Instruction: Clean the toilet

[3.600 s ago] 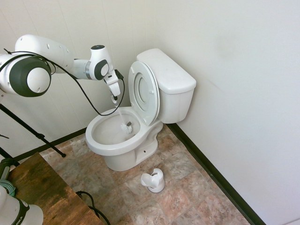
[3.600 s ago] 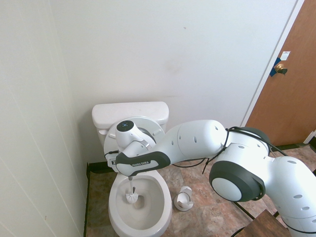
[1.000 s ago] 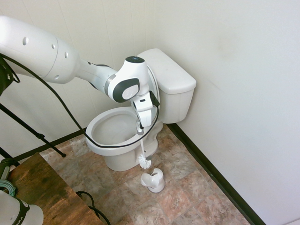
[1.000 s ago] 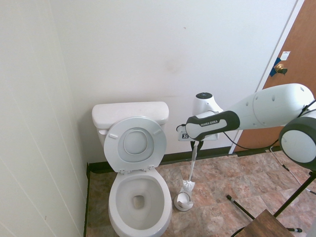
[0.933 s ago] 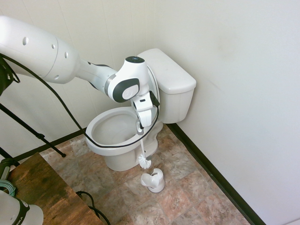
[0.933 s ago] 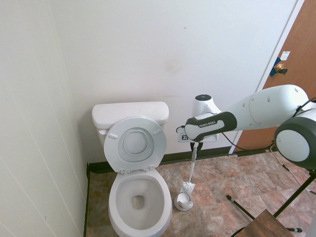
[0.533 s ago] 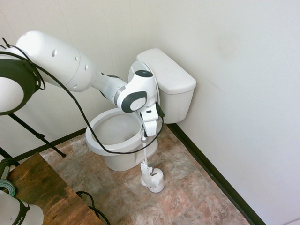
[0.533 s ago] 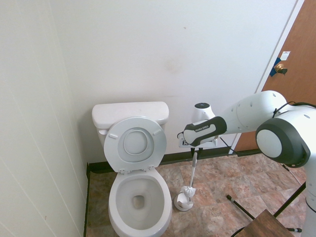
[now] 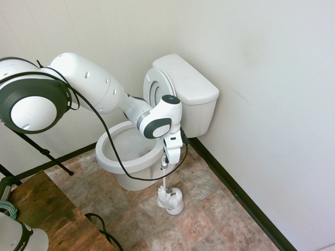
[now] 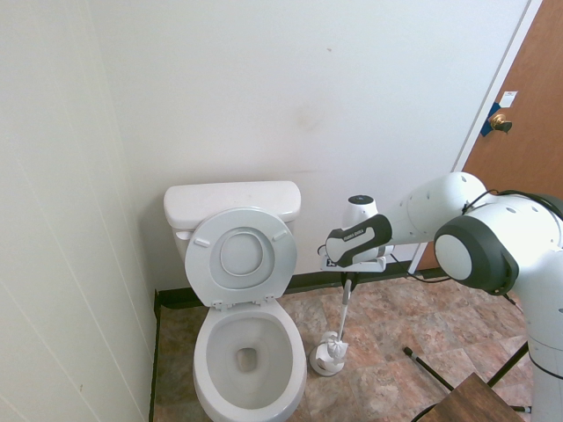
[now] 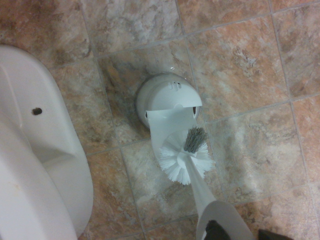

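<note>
The pincer (image 9: 164,163) is pointing straight down and clenching the top of a white toilet brush (image 9: 165,183), whose thin handle is hanging below it. The bristle head (image 10: 335,348) is sitting at the mouth of the small white brush holder (image 9: 171,201); in the wrist view the bristles (image 11: 185,159) are showing just over the holder's open front (image 11: 167,107), and whether they are touching it cannot be told.

The holder is standing on the floor (image 9: 209,219), which is showing mottled brown and grey stone-look tiles with pale grout lines. It is resting just beside the foot of the toilet (image 9: 137,157), on the side away from the panelled wall.

The toilet is standing in the corner of the room, its tank (image 9: 189,91) backing against the plain white wall. Its seat and lid (image 10: 239,257) are standing raised against the tank, and the bowl (image 10: 249,352) is lying open. The white arm (image 9: 99,94) is reaching down beside the bowl to get to the holder.

A dark skirting strip (image 9: 235,196) is running along the foot of the walls. A brown door (image 10: 528,158) with a brass knob (image 10: 500,121) is showing at the far side in the second exterior view. A corner of a wooden table (image 9: 47,217) is poking in near the lower edge of the floor.
</note>
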Robot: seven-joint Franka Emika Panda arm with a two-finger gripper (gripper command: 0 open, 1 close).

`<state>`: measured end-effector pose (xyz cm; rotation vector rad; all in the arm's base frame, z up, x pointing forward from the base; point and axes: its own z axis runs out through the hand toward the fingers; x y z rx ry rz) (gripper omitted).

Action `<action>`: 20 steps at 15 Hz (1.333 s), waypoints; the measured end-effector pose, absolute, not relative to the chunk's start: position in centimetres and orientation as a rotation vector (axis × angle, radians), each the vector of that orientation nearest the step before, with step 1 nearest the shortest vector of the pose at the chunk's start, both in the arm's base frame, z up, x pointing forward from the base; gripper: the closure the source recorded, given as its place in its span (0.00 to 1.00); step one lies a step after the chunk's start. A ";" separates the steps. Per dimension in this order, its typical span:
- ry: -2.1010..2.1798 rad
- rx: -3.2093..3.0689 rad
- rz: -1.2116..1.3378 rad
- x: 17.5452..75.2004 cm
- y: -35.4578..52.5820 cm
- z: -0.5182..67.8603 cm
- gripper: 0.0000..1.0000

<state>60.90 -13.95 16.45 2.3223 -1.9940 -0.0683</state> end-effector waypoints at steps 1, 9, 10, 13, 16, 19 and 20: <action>-1.997 2.320 -0.068 61.0 -14.1 16.0 1.00; -2.035 2.288 -0.090 62.0 -15.2 12.0 1.00; -2.045 2.286 -0.096 62.2 -15.4 11.5 1.00; -2.068 2.271 -0.119 62.6 -15.9 9.5 1.00; -2.088 2.245 -0.145 62.6 -16.9 7.0 1.00; -2.119 2.223 -0.161 62.9 -18.0 5.2 1.00; -2.122 2.218 -0.169 63.0 -18.2 4.7 1.00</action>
